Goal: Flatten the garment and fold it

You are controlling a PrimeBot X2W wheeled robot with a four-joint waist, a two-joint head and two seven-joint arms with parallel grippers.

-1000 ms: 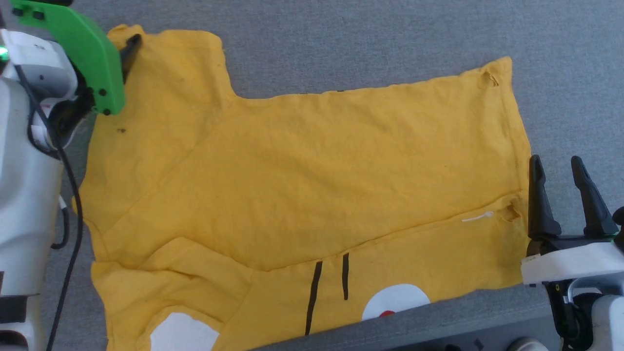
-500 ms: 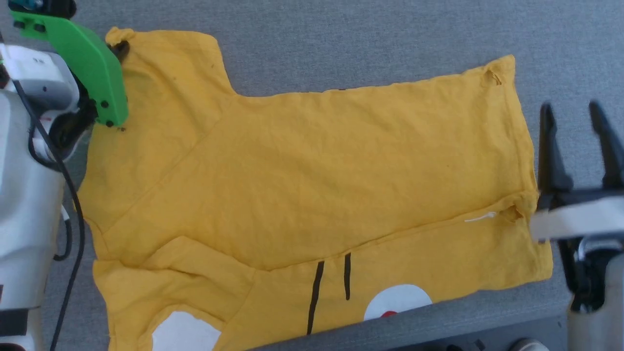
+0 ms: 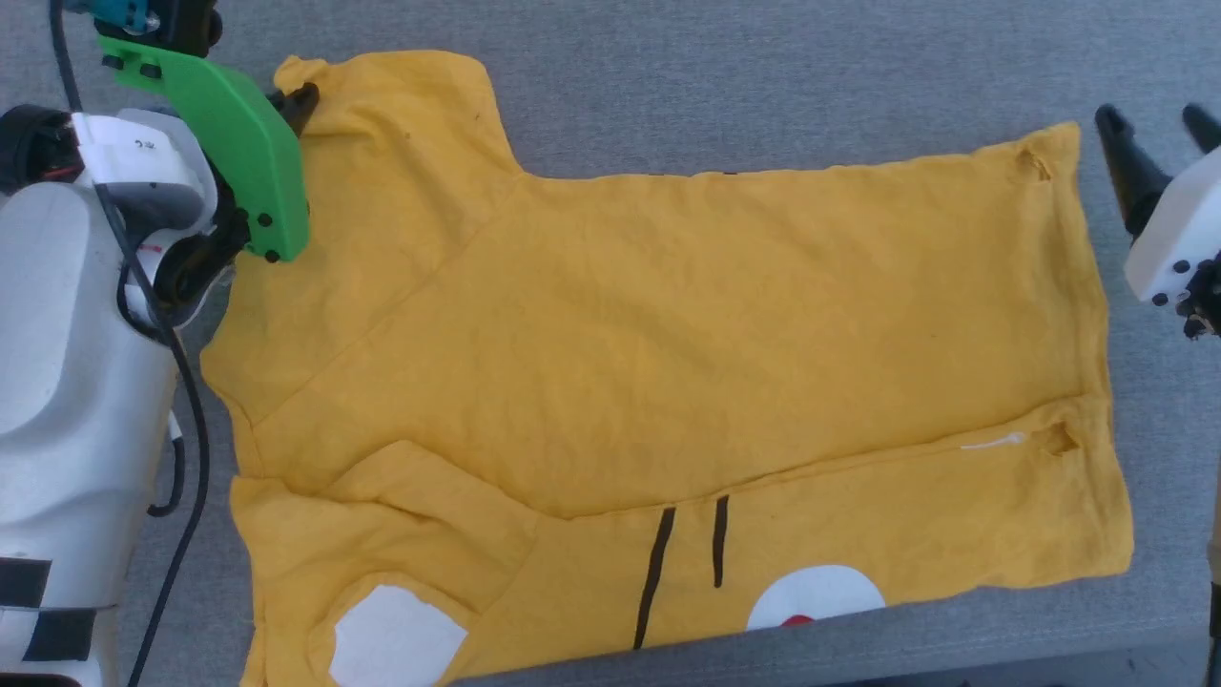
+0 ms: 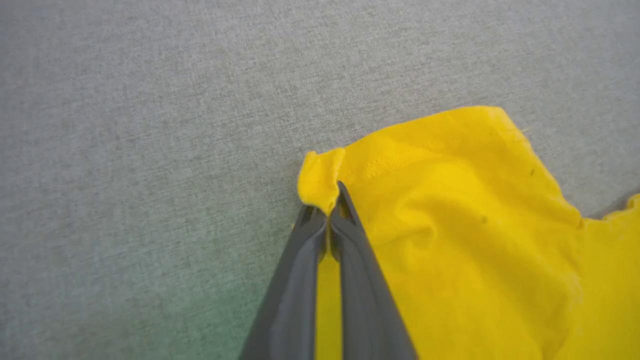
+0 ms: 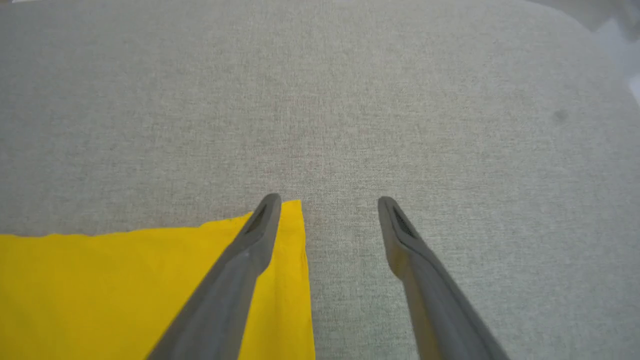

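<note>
"What's everything lying on?"

"A grey woven cloth surface (image 3: pixel 763 86), plain, rather like upholstery."

"Any marks on it?"

"One small dark spot (image 5: pixel 560 116), out toward a rounded corner (image 5: pixel 592 30). Past that corner it goes pale and blurry, and I can't tell what it is."

"And on our side?"

"The near edge (image 3: pixel 954 658) runs slightly aslant, with a darker strip below it."

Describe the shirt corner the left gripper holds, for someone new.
On the grey surface lies a yellow T-shirt; find the sleeve at the head view's upper left. The corner is that sleeve's hem tip, curled and pinched in the left gripper; the hem corner by the right gripper lies flat.
</note>
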